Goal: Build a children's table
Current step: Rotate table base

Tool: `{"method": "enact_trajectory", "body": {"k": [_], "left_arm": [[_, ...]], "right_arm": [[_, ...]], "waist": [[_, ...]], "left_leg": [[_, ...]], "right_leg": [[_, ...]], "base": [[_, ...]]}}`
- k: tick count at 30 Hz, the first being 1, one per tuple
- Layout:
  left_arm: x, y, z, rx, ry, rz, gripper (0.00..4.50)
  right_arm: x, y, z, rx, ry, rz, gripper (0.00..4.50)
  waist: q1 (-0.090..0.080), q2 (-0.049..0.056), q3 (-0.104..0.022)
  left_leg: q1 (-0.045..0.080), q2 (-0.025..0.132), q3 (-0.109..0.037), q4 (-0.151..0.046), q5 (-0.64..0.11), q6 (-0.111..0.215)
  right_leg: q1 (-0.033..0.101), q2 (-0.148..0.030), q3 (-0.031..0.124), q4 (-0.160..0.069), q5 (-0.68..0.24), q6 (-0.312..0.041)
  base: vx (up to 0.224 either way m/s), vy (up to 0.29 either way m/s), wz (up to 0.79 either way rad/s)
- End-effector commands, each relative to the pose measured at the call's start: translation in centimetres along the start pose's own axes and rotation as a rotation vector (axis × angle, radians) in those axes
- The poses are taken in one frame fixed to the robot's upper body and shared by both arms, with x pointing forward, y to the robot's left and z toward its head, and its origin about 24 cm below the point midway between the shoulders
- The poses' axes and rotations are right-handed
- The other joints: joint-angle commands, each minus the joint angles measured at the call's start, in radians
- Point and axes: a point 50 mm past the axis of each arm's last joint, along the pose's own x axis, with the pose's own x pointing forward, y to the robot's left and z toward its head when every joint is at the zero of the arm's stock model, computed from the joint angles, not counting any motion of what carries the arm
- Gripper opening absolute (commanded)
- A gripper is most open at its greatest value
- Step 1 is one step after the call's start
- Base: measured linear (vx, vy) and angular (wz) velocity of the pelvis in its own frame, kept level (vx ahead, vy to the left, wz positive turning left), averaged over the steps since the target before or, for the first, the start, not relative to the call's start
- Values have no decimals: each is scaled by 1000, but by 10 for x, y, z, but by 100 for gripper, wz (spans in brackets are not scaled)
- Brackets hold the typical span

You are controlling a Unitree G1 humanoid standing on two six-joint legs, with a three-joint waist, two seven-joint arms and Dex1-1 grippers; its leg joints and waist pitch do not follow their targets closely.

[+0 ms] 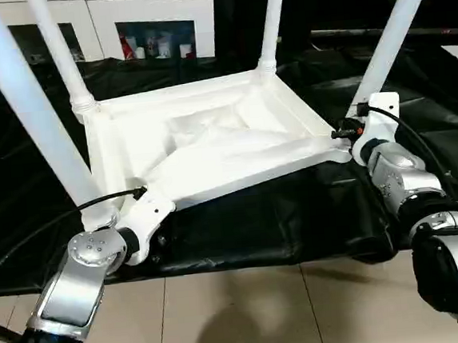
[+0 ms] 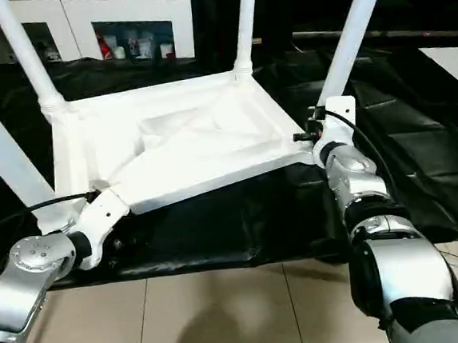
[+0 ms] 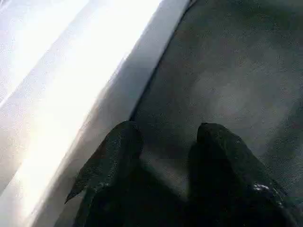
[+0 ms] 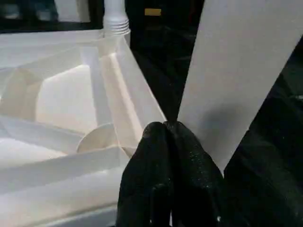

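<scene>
The white square tabletop [image 1: 210, 141] lies upside down on a black cloth, ribbed side up. Four white legs stand in its corner sockets: near left [image 1: 31, 108], far left [image 1: 63, 58], far right [image 1: 272, 23] and near right [image 1: 397, 28]. My left gripper [image 3: 165, 135] is open at the near left corner, low over the cloth, with one finger [image 3: 116, 146] beside the tabletop's white edge [image 3: 71, 94] and nothing between the fingers. My right gripper [image 4: 165, 130] is shut, its tips against the near right corner at the foot of that leg [image 4: 236, 71].
The black cloth [image 1: 258, 225] covers a low platform whose front edge drops to a tiled floor [image 1: 241, 315]. A white glass-door cabinet [image 1: 152, 26] stands behind. My silver forearms [image 1: 79, 289] reach in from both front corners.
</scene>
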Motion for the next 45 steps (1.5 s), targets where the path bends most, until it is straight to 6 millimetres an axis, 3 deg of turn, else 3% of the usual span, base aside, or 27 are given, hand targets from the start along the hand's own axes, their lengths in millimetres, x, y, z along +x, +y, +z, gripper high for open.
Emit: {"method": "enact_trajectory", "body": {"k": [1, 3, 6, 11, 12, 17, 18, 20, 25, 26, 33, 36, 38, 39, 45], "left_arm": [[-6, -4, 9, -6, -70, -49, 242], [-21, -10, 8, -62, -94, -120, 242], [-33, -11, 5, -80, -81, -156, 242], [-67, -1, -14, -116, 13, -156, 242], [-88, 14, -21, -137, 42, -95, 242], [-118, 40, -27, -163, 57, 34, 242], [-141, 59, -29, -178, 72, 128, 242], [-141, 59, -29, -178, 72, 128, 242], [-169, 82, -27, -211, 26, 249, 242], [-170, 84, -27, -217, 15, 255, 242], [-167, 90, -23, -264, -126, 231, 242], [-151, 95, -17, -262, -202, 205, 242], [-143, 95, -15, -256, -219, 203, 242], [-137, 95, -12, -255, -240, 195, 242], [-109, 85, 8, -276, -361, 70, 242]], "right_arm": [[-1, 5, -3, -35, -1, 55, 3], [-1, 18, -8, -64, 0, 153, 3], [-2, 25, -13, -84, 2, 201, 3], [-6, 35, -26, -108, 23, 266, 3], [-10, 36, -35, -114, 35, 277, 3], [-16, 31, -45, -103, 41, 249, 3], [-21, 23, -49, -73, 33, 210, 19], [-21, 23, -49, -73, 33, 210, 29], [-32, 12, -60, -40, 59, 158, 73], [-33, 11, -61, -43, 65, 151, 79], [-35, 10, -66, -53, 95, 128, 140], [-34, 12, -66, -70, 113, 120, 175], [-32, 14, -65, -71, 114, 121, 175], [-31, 17, -64, -68, 114, 129, 200], [-24, 31, -62, -69, 122, 175, 250]], "waist": [[-4, 5, -79], [-7, 5, -78], [-11, 5, -77], [-19, 12, -69], [-19, 13, -67], [-20, 16, -64], [-21, 15, -63], [-23, 16, -64], [-24, 15, -63], [-26, 12, -63], [-27, 8, -63], [-23, 3, -65], [-21, 6, -64], [-19, 5, -65], [-8, 6, -68]], "left_leg": [[23, 18, -10, -61, -260, -9], [17, 19, -11, -62, -251, -4], [21, 19, -9, -61, -251, 3], [29, 21, -11, -69, -326, -20], [33, 21, -12, -69, -345, -26], [39, 20, -17, -75, -414, -50], [37, 18, -17, -76, -420, -52], [37, 18, -19, -78, -423, -54], [45, 17, -21, -78, -460, -60], [40, 17, -23, -80, -455, -60], [43, 18, -22, -80, -455, -60], [47, 17, -19, -79, -443, -62], [50, 19, -20, -80, -453, -67], [50, 19, -21, -79, -460, -69], [50, 20, -22, -81, -458, -77]], "right_leg": [[37, -35, 28, -67, -170, -201], [41, -35, 27, -64, -161, -210], [38, -32, 29, -64, -157, -216], [27, -26, 30, -72, -252, -199], [24, -27, 32, -76, -274, -195], [16, -26, 34, -83, -329, -173], [16, -25, 34, -84, -338, -166], [17, -25, 35, -84, -341, -156], [11, -27, 38, -90, -371, -151], [15, -28, 36, -89, -371, -153], [13, -31, 38, -90, -374, -161], [12, -30, 39, -89, -355, -163], [10, -31, 39, -91, -366, -159], [11, -33, 40, -90, -368, -159], [14, -35, 38, -87, -360, -164]], "base": [[0, 0, 0], [0, 0, 0], [0, 0, 0], [0, 0, 0], [0, 0, 0], [0, 0, 0], [0, 0, 0], [0, 0, 0], [0, 0, 0], [0, 0, 0], [0, 0, 0], [0, 0, 0], [0, 0, 0], [0, 0, 0], [0, 0, 0]]}}
